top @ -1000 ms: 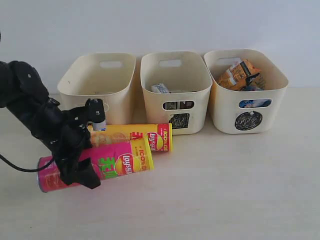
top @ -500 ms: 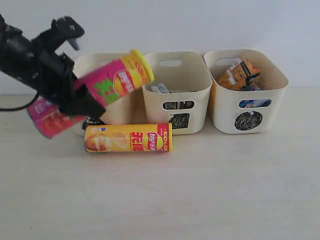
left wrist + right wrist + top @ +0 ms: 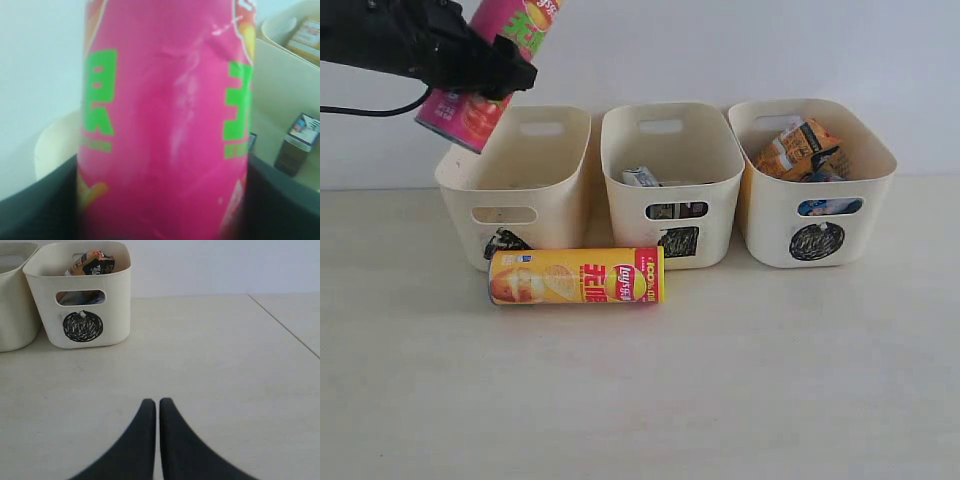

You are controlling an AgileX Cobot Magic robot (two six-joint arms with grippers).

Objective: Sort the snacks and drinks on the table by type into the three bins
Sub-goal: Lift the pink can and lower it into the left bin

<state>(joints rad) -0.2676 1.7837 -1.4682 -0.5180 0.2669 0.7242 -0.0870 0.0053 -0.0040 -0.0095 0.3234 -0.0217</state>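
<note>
Mid-drop step: left gripper [image 3: 485, 62] clamps the pink Lay's tube [image 3: 458, 110], tilted in the air over the left bin [image 3: 525, 172]; next, lower and release inside; right gripper [image 3: 157, 407] pressed together, empty; yellow Lay's tube [image 3: 575, 276] waits on the table [image 3: 740, 380].

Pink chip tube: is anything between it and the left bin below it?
Nothing visible. The left end effector holds the pink chip tube in the air above the left bin, whose open top looks unblocked.
</note>
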